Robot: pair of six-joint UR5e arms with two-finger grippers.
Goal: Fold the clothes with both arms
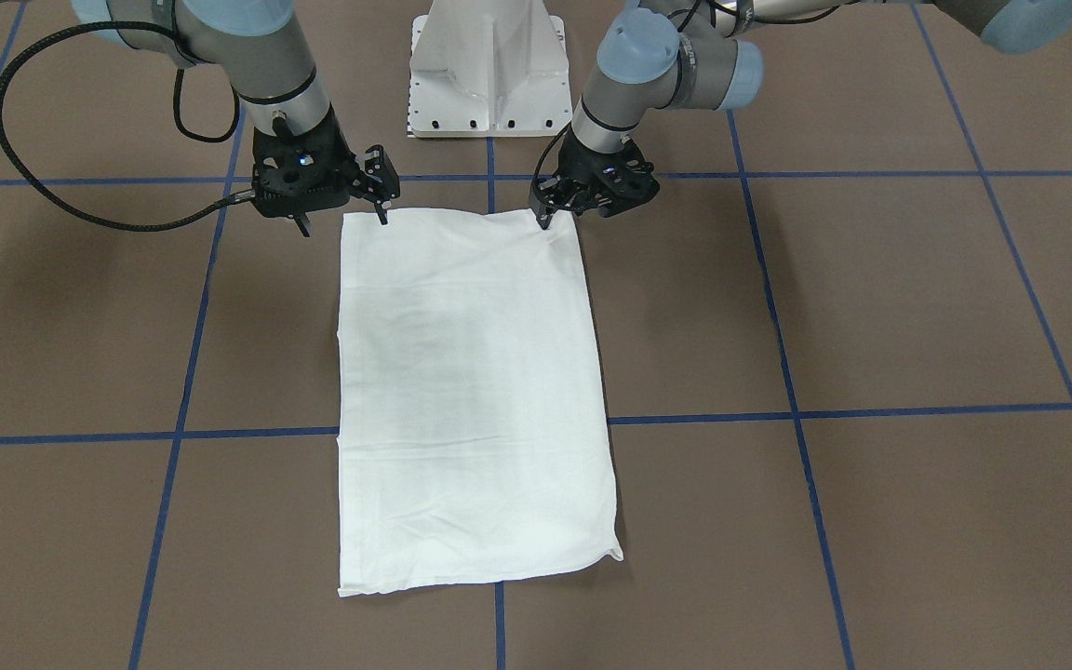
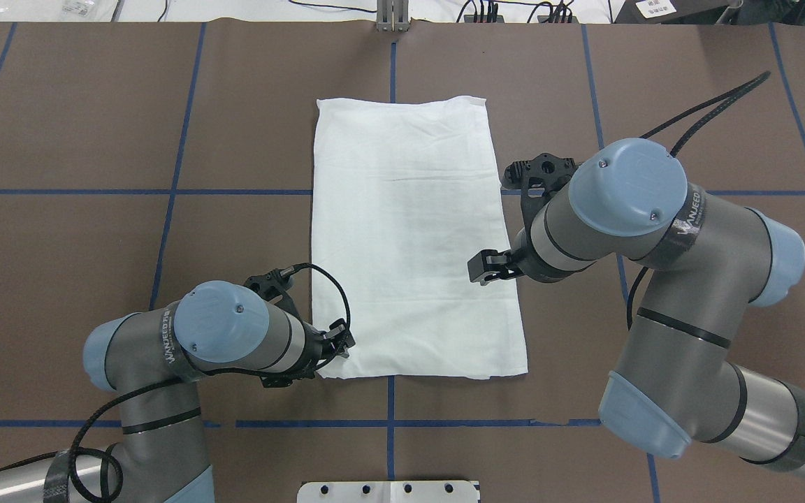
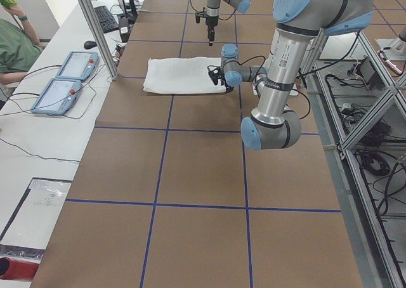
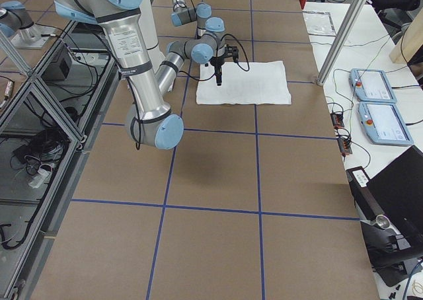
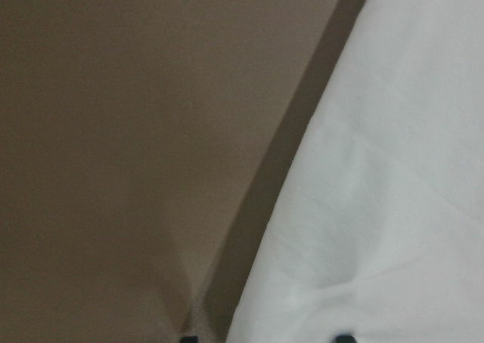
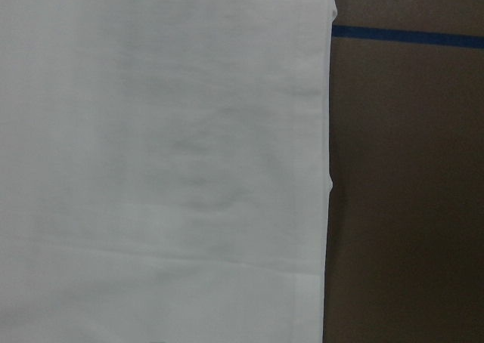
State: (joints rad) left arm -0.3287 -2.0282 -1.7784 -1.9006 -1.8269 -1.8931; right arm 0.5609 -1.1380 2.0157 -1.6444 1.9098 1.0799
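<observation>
Nearest the front-facing camera is one short end of the T-shirt [image 1: 475,391]. It is folded into a long white rectangle and lies flat on the brown counter [image 1: 871,307], lengthwise away from the robot, across two blue tape lines [image 1: 127,437] of the grid. Its upward face is plain white with soft creases and a faint grey shade near the middle.

The left tool [image 1: 550,212] is low at the shirt's robot-side corner on the left arm's [image 2: 228,335] side; whether it touches the cloth cannot be told. The left wrist view shows its two fingertips [image 5: 342,338] set apart, one over cloth and one over bare counter, with the shirt's edge between them. It is spread and pinches nothing.

The right tool [image 1: 342,212] hangs above the shirt's long edge on the right arm's [image 2: 626,188] side, towards the robot's end. The side views show it clear of the counter. Its two prongs stand well apart and hold nothing.

Each arm carries a black strap [image 2: 168,337] with white lettering that reads roughly "WANJEED". A sticker [image 3: 283,56] on the left arm is too small to read. Beyond the shirt's robot-side end stands the white pedestal base [image 1: 489,74].
</observation>
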